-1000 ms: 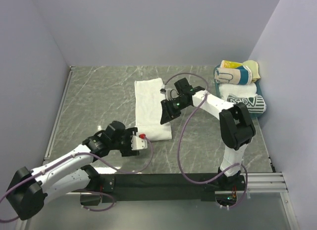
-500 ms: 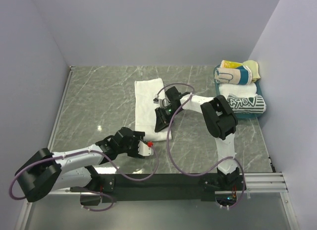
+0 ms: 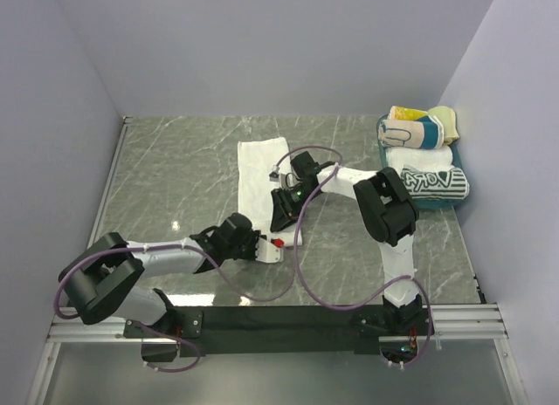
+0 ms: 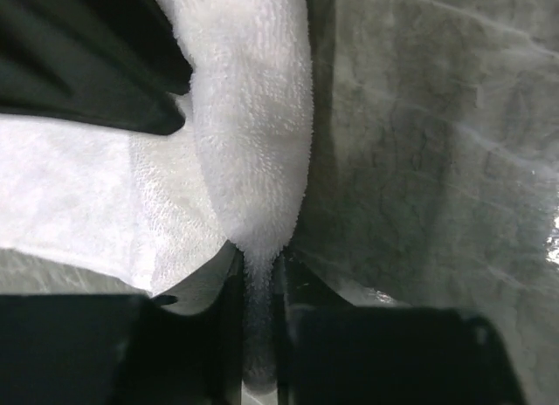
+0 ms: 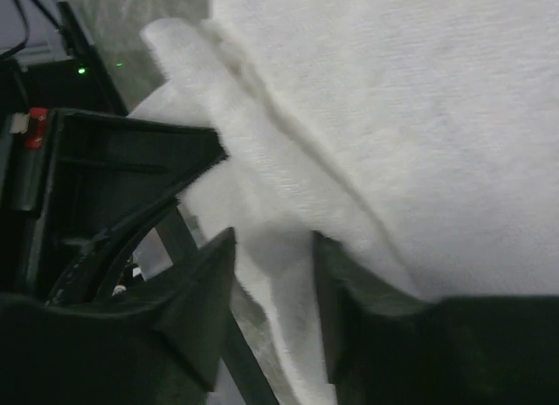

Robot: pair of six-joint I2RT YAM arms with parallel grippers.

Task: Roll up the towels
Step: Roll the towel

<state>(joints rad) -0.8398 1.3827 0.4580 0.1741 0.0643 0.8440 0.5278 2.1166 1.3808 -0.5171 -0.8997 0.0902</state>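
White towel (image 3: 260, 174) lay mid-table (image 3: 175, 178), near end bunched up, left end effector (image 4: 258, 274) clamped on that end, right end effector (image 5: 272, 274) partly open at a fold just beside it, rolled towels (image 3: 424, 152) sat by the right edge.

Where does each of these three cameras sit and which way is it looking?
Top external: above and behind the bases, looking down at the table; both arms show, meeting at the white towel.
Left wrist: on the left arm, looking along the left gripper, shut on the towel edge.
Right wrist: on the right arm, facing the right gripper, towel fold between its fingers.
Shared: both wrist views show that towel end.
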